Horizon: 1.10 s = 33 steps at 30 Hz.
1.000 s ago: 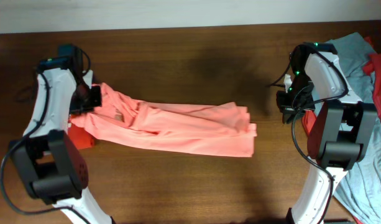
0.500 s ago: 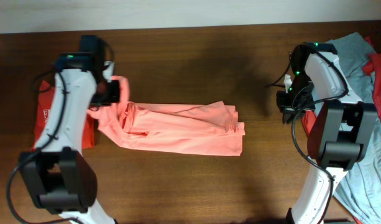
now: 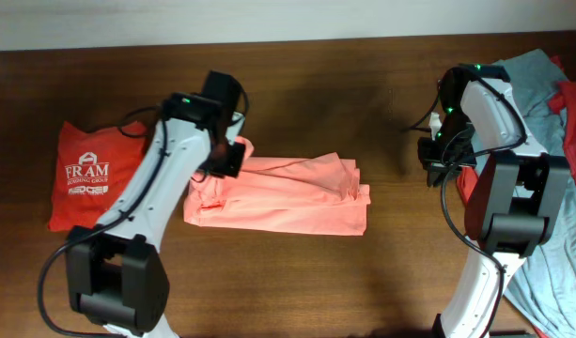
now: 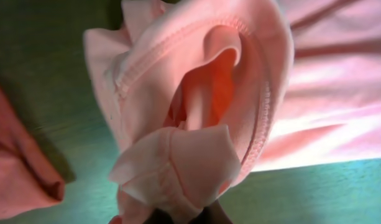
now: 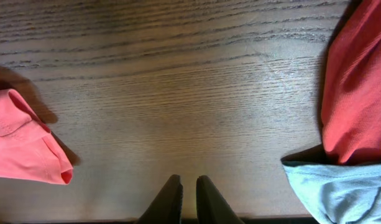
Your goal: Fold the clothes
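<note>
Left fingers [image 4: 218,216] pinching bunched hem of pink shirt [image 4: 196,93], clear only at wrist, right fingers [image 5: 168,199] nearly together

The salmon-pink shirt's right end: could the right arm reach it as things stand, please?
Probably yes: only bare table lies between the right claw and the salmon-pink shirt, and that claw carries nothing.

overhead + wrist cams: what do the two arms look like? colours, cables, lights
Both match: the left arm and the right arm have white link shells and bulky black joint housings. Thin black cables loop along each. Small green lights glow near the upper joints. The right gripper has dark, tapered fingers.
</note>
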### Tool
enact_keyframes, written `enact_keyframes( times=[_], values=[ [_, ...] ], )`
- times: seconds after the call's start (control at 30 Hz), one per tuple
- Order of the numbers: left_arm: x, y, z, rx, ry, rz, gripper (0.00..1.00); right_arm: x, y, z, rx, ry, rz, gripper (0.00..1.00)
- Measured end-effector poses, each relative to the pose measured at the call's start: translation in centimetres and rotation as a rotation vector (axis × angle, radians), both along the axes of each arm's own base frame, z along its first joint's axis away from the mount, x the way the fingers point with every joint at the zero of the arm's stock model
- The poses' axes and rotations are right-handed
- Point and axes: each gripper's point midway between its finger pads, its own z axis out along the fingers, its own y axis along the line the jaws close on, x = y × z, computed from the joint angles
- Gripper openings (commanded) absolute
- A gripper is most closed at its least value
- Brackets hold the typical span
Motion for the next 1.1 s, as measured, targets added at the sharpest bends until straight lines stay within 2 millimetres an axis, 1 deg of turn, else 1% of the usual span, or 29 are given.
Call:
enact_keyframes(
  times=[0.13, 0.2, 0.23, 0.33, 0.4, 0.47, 0.53, 0.67, 0.77, 0.8, 0.97, 1.03, 1.1],
  values=[
    [-0.2, -1.6, -0.8, -0.007, -0.014, -0.025, 0.02, 0.0, 0.0, 0.0, 0.000, 0.001, 0.001, 0.14],
    [-0.3, -1.8, -1.1, -0.012, -0.014, 0.002, 0.02, -0.1, 0.0, 0.0, 0.001, 0.003, 0.000, 0.14],
    [-0.2, -1.9, -1.1, -0.022, -0.016, 0.014, 0.05, -0.1, 0.0, 0.0, 0.000, 0.003, 0.000, 0.15],
    [-0.3, -2.7, -1.1, -0.072, -0.010, 0.047, 0.19, -0.1, 0.0, 0.0, 0.000, 0.003, 0.000, 0.14],
    [-0.5, -3.3, -1.2, -0.108, 0.004, 0.052, 0.27, -0.1, 0.0, 0.0, 0.000, 0.003, 0.000, 0.14],
    [-0.9, -4.4, -1.1, -0.170, 0.028, 0.055, 0.37, -0.1, 0.0, 0.0, 0.000, 0.004, 0.001, 0.15],
    [-1.2, -5.3, -1.0, -0.221, 0.050, 0.052, 0.38, -0.1, 0.0, 0.0, 0.001, 0.004, 0.000, 0.15],
    [-1.7, -6.5, -0.8, -0.292, 0.082, 0.046, 0.36, -0.1, 0.0, 0.0, 0.000, 0.004, 0.000, 0.15],
    [-1.8, -6.6, -0.8, -0.300, 0.086, 0.047, 0.27, -0.1, 0.0, 0.0, 0.000, 0.004, 0.000, 0.14],
    [-1.8, -6.4, -0.8, -0.294, 0.086, 0.049, 0.25, -0.1, 0.0, 0.0, 0.000, 0.003, 0.000, 0.14],
    [-1.4, -4.6, -1.0, -0.247, 0.079, 0.093, 0.05, -0.1, 0.0, 0.0, 0.000, 0.003, 0.001, 0.15],
    [-1.0, -4.2, -1.0, -0.236, 0.062, 0.101, 0.05, -0.1, 0.0, 0.0, 0.000, 0.003, 0.000, 0.15],
    [-0.4, -4.3, -1.2, -0.233, 0.036, 0.098, 0.05, -0.1, 0.0, 0.0, 0.001, 0.004, 0.001, 0.14]
  ],
)
